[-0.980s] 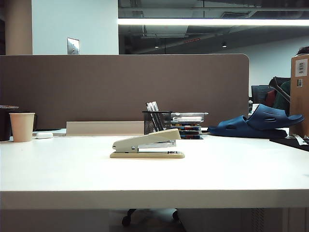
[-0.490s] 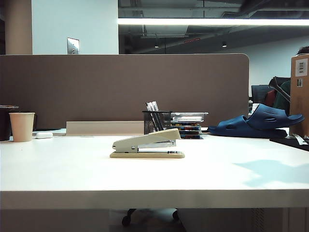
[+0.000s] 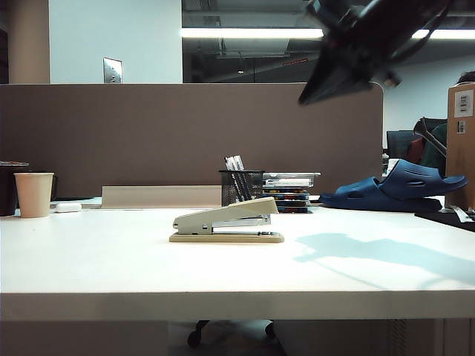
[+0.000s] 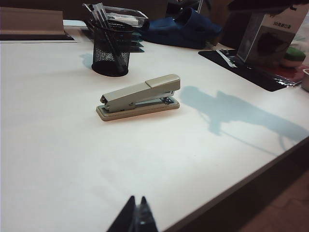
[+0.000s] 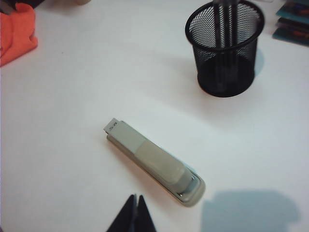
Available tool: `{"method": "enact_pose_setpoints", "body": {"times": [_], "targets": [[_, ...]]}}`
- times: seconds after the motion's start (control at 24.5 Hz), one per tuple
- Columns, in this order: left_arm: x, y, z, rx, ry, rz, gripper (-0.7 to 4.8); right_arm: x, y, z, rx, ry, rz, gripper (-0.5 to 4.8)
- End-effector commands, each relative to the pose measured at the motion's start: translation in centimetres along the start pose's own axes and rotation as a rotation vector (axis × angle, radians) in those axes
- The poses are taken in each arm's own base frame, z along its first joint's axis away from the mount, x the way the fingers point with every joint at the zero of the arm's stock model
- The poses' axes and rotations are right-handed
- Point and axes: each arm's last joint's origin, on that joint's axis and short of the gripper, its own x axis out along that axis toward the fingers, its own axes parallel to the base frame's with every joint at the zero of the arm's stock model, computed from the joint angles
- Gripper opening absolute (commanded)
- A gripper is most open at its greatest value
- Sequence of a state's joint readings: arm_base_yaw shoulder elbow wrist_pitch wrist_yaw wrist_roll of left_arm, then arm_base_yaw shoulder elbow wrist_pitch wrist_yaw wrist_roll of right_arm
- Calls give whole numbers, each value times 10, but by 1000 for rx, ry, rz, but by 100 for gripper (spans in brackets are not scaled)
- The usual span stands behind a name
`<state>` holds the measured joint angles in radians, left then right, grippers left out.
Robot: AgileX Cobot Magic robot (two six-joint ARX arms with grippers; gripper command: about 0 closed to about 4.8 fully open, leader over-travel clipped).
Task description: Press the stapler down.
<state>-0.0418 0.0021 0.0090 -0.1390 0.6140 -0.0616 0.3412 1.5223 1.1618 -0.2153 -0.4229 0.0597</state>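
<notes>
table: wide flat white desk top (image 3: 111, 267), everything below sits on it.
partition: tall brown fabric divider panel (image 3: 185, 137) upright along the far edge of the table.
right arm: my dark right arm comes in from the upper right of the exterior view, high over the table, and casts a shadow on the white top to the right of the stapler.
right gripper: my right gripper (image 5: 134, 215) hangs in the air above the stapler, well clear of it; fingertips pressed together, nothing between them. in the exterior view it is the blurred dark tip (image 3: 319, 90).
left gripper: my left gripper (image 4: 135, 216) sits low near the front edge of the table, well apart from the stapler; tips closed together, holding nothing.
slippers: pair of dark blue rubber slippers (image 3: 393, 189) stacked at the back right of the table.
stapler: long beige desk stapler with flat tan base and silver magazine (image 3: 226, 221), lying near the middle of the table, in front of the pen pot; top arm raised at an angle, not pressed. nothing touches it.
pen pot: black wire-mesh round pen cup (image 3: 240, 187) with pens inside, behind the stapler.
cup: pale paper cup (image 3: 34, 194) upright at the far left.
small thing: small white oblong object (image 3: 67, 208) just beside the cup.
</notes>
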Motion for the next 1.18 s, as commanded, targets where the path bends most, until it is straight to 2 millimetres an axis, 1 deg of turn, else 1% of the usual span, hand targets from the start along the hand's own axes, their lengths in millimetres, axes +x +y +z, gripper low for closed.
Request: {"method": "enact_pose_setpoints", "body": {"times": [0.04,0.29,0.57,1.02,1.18], "targets": [[0,0,0,-7,7,-6,-3,25,-1,-1,-2,-35,80,-9],[0,0,0,-7,6,-6,-2,58,-9,-11,31,-43,110,-9],[0,0,0,-7,6,-7,-3,81,-18,-27,51,2,108,-9],[0,0,0,-6,6,-7,-2,103,-30,-48,87,78,91,-9],[0,0,0,-6,6,-8,-2,106,-32,-49,85,72,68,-9]]}}
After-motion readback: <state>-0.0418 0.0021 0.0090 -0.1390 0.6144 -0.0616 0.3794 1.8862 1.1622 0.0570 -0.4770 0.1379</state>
